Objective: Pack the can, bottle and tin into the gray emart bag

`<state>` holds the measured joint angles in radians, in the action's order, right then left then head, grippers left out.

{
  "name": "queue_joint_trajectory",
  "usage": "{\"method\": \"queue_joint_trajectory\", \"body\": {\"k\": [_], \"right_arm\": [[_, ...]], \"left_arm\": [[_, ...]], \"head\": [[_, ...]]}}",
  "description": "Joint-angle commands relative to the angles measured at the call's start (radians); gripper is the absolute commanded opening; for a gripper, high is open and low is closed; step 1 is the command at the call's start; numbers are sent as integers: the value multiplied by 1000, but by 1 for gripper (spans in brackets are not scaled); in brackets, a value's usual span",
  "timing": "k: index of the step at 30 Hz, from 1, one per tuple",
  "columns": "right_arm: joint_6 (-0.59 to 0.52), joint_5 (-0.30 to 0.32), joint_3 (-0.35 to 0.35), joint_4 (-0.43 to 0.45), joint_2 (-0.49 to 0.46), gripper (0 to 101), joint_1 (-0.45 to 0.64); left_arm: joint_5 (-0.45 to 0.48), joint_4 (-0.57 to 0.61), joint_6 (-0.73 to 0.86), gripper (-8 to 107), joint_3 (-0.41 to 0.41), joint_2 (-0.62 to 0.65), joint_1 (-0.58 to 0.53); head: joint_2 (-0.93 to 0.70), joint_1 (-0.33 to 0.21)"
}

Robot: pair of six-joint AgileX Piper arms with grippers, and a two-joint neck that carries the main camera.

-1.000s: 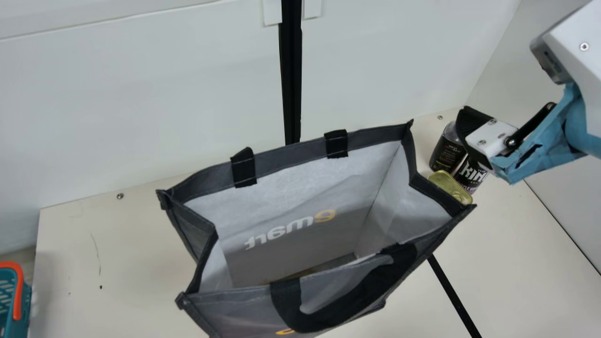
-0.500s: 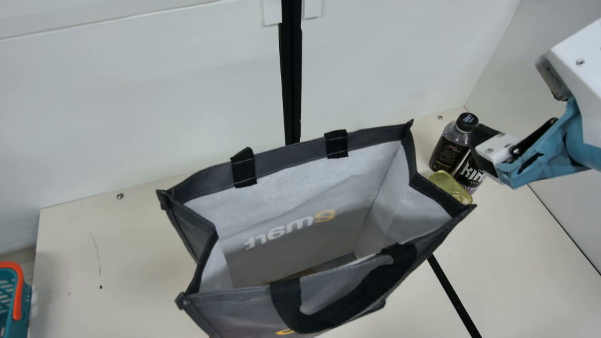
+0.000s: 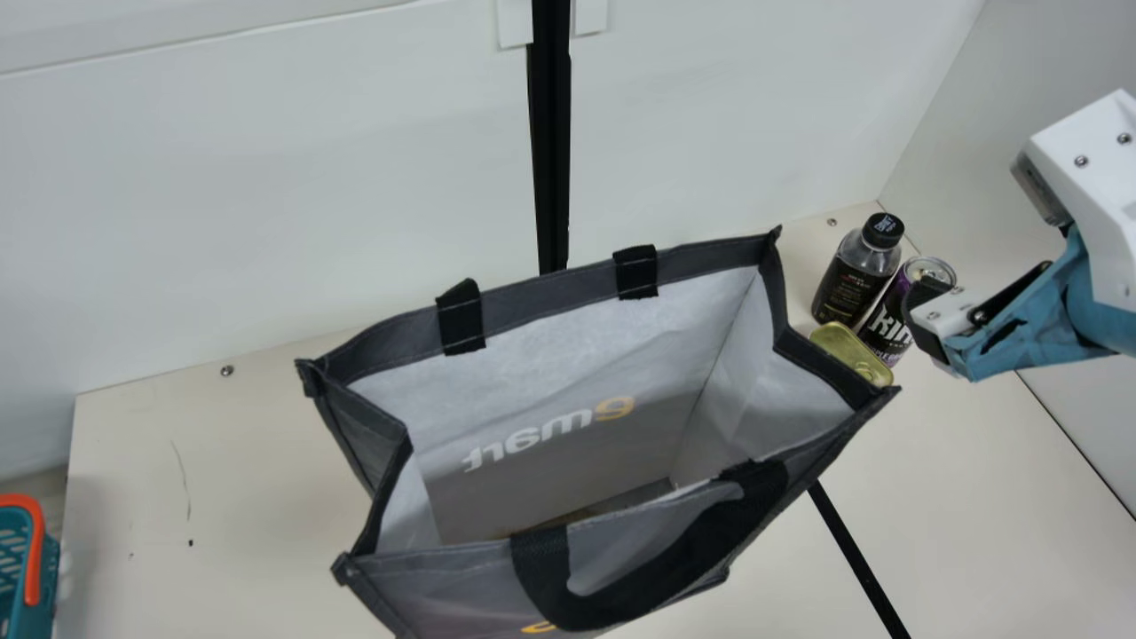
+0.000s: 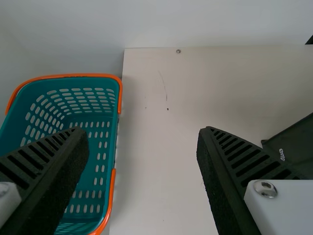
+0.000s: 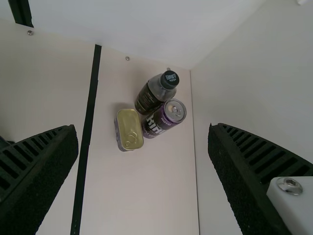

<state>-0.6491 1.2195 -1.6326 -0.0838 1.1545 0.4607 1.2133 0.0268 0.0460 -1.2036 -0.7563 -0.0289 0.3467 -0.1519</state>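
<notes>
I judge picking stage: purple can (image 5: 156,122), bottle (image 5: 148,100), gold tin (image 5: 128,128) sit together on surface (image 5: 151,191) beside gray emart bag (image 3: 550,302). My right jaws near them, spread wide, empty; left jaws likewise spread, empty. Next: align right over one, lower, close.

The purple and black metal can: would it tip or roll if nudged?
The can stands upright and has a round, smooth side, so a high nudge could tip it, and it would probably roll once down. The dark, black-capped bottle stands close beside it, which would likely check a push that way.
</notes>
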Motion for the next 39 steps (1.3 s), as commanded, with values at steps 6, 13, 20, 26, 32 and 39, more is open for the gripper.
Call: {"method": "queue_joint_trajectory", "body": {"k": [6,13,20,26,32,39], "right_arm": [[5,0,9,13,-3,91,3],[7,0,9,14,-3,91,3],[7,0,9,14,-3,91,3],[7,0,9,14,-3,91,3],[7,0,9,14,-3,91,3],[7,0,9,14,-3,91,3]], "left_arm": [[0,0,0,90,0,0,0],[0,0,0,90,0,0,0],[0,0,0,90,0,0,0],[0,0,0,90,0,0,0],[0,0,0,90,0,0,0],[-9,-5,-4,90,-7,-10,-12]], "head": [[2,-23],[2,-23],[2,-23],[2,-23],[2,-23],[2,-23]]}}
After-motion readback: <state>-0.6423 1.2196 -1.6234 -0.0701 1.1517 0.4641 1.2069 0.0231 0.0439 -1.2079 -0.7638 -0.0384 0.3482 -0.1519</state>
